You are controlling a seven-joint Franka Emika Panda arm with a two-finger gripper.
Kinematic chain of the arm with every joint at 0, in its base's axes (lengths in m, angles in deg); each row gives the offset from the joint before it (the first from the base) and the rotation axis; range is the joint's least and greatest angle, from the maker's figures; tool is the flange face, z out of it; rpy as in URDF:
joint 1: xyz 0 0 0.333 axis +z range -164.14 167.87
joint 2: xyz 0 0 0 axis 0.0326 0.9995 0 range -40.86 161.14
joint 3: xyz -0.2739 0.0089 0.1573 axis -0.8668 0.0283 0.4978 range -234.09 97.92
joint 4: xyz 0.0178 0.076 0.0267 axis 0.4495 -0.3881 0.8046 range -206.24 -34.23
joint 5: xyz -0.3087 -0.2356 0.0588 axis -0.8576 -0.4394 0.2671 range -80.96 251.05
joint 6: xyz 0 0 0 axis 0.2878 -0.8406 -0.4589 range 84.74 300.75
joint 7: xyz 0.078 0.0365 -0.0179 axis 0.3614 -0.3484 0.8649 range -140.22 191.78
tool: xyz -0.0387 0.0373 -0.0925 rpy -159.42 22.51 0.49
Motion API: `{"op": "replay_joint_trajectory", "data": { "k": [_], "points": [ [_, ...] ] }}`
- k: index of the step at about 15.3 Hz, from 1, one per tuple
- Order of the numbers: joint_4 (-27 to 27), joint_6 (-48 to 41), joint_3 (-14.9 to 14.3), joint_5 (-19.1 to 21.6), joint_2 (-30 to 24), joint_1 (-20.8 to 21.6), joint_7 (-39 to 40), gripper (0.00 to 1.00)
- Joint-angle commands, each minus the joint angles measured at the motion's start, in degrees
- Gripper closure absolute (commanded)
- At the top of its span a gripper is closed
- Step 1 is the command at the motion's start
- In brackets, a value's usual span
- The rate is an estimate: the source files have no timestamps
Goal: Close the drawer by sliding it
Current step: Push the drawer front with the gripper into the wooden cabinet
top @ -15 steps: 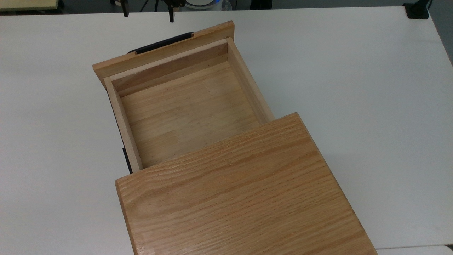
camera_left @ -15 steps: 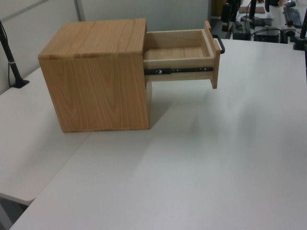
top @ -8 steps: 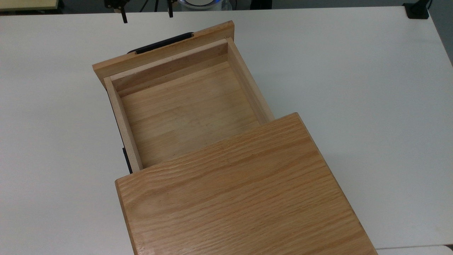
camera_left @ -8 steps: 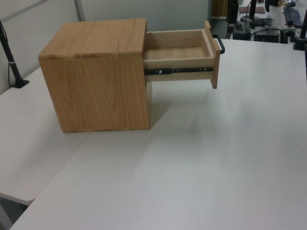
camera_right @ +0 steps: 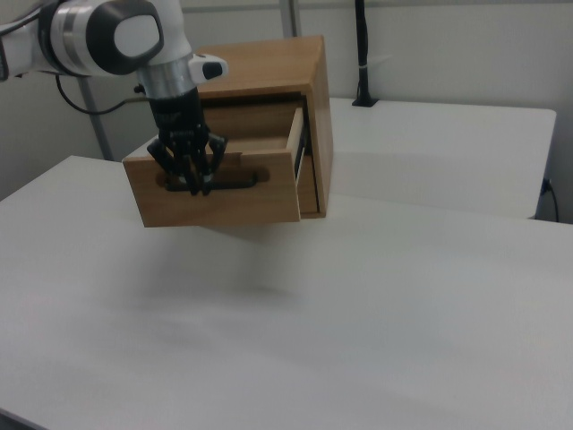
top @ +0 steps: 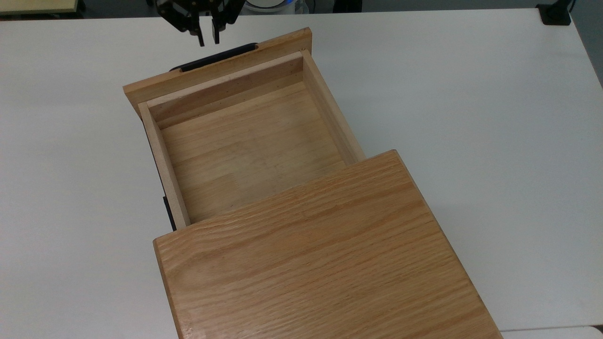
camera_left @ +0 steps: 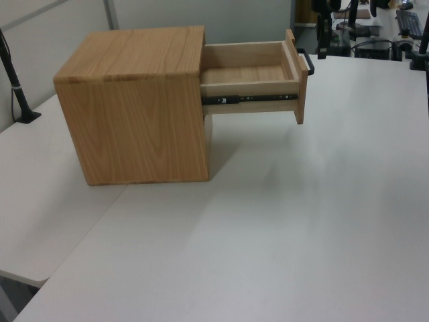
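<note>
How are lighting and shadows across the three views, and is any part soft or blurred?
Top view: even light, crisp grain on the drawer, pincer cut by the top edge. Left view: faint shadow on the table under the drawer. Right view: soft shadow beneath the drawer, the arm slightly soft.

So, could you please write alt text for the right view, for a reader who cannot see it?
A white robot arm holds its black gripper in front of the front panel of an open oak drawer, at its black bar handle. The drawer sticks out of an oak cabinet standing on a white table.
</note>
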Motion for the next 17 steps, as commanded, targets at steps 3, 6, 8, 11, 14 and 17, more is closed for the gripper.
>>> {"op": "replay_joint_trajectory", "data": {
  "k": [3,6,8,11,14,17],
  "points": [
    [-3.0,4.7,0.0,4.5,0.6,1.1,-2.3,0.96],
    [-2.7,8.4,0.0,4.6,2.1,1.7,-7.5,0.96],
    [-2.4,11.3,-0.1,4.8,3.0,1.8,-9.0,0.96],
    [-0.1,16.0,0.0,5.0,5.6,2.3,-11.8,0.96],
    [5.4,17.2,-0.1,5.0,11.0,2.8,-11.9,0.96],
    [8.4,21.6,0.1,4.6,13.8,3.9,-12.1,0.99]
  ]
}}
